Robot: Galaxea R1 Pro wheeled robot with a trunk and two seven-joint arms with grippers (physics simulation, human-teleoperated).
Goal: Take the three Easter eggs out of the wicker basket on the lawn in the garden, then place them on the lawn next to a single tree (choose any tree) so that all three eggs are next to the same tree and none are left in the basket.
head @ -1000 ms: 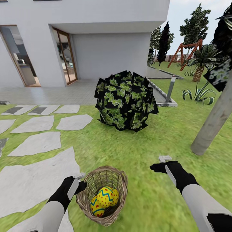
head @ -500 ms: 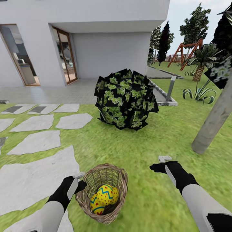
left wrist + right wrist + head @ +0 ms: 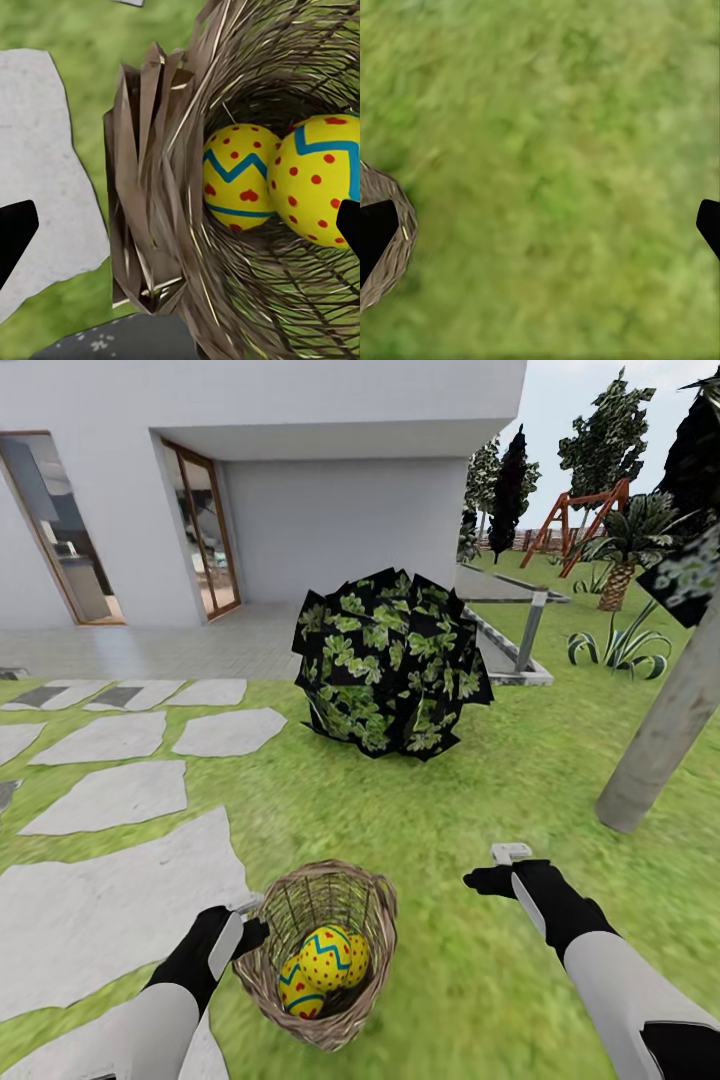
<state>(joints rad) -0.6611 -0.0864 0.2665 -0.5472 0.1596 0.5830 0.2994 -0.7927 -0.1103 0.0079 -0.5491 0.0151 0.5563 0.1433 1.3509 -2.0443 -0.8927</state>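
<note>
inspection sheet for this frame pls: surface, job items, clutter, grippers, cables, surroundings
Surface: lawn, mottled green grass; grey paving slabs on the robot's left.
Job's things: wicker basket upright on the lawn by the slab edge; Easter eggs inside it, two clear in the left wrist view, a third partly hidden. Tree trunk ahead on the right, no eggs beside it.
Clutter: nothing seen on the grass near the basket.
Grippers: left gripper at the basket's rim, fingers spread, empty; right gripper over bare grass, fingers spread, empty.
Cables: nothing seen.
Surroundings: leafy bush ahead, white house, swing frame, palm.
</note>
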